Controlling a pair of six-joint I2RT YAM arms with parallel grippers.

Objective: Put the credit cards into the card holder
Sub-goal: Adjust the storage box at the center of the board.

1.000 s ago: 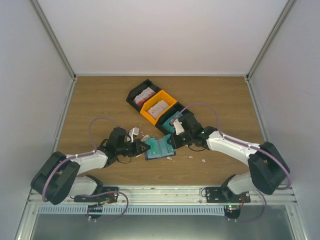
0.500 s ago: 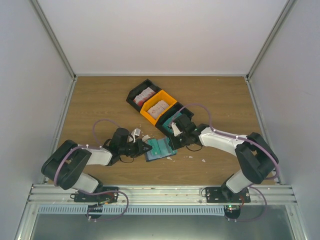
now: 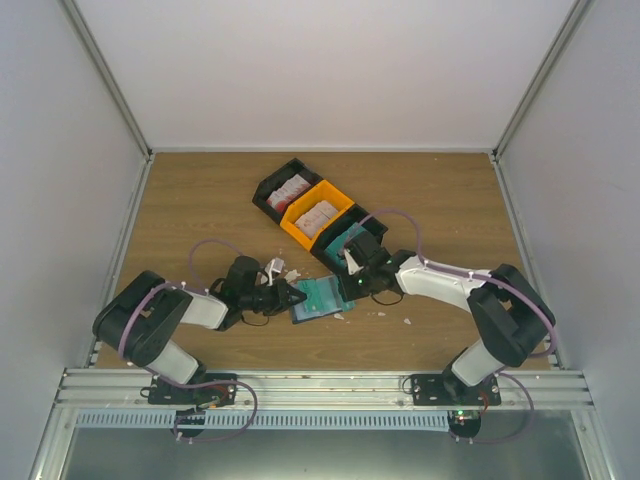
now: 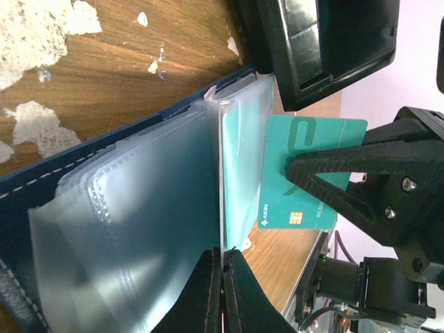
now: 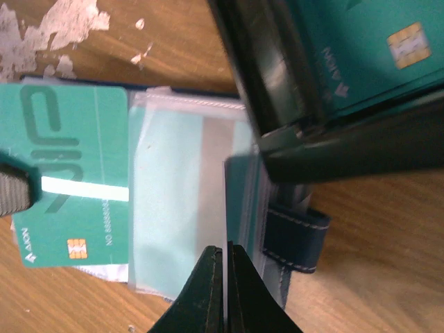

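Observation:
The navy card holder (image 3: pixel 316 297) lies open on the table between both grippers, its clear sleeves (image 4: pixel 139 222) fanned out. My left gripper (image 3: pixel 296 296) (image 4: pixel 222 260) is shut on a teal card seen edge-on. My right gripper (image 3: pixel 347 283) (image 5: pixel 226 253) is shut on a thin card seen edge-on. In the left wrist view its finger (image 4: pixel 347 177) rests on a teal credit card (image 4: pixel 312 180) that reaches partly into a clear sleeve. In the right wrist view a teal card (image 5: pixel 69 173) sticks out left of the sleeves (image 5: pixel 173 201). The navy strap (image 5: pixel 295 236) shows at the right.
Three bins stand in a diagonal row behind the holder: a black bin (image 3: pixel 345 243) of teal cards (image 5: pixel 374 41) touching it, an orange bin (image 3: pixel 318 215), and a black bin (image 3: pixel 288 188) of white-and-red cards. White scraps (image 3: pixel 408 322) (image 4: pixel 35 28) lie on the wood.
My right gripper has come down at the holder's right edge. The left arm has folded back at its elbow, while its gripper has stayed at the holder.

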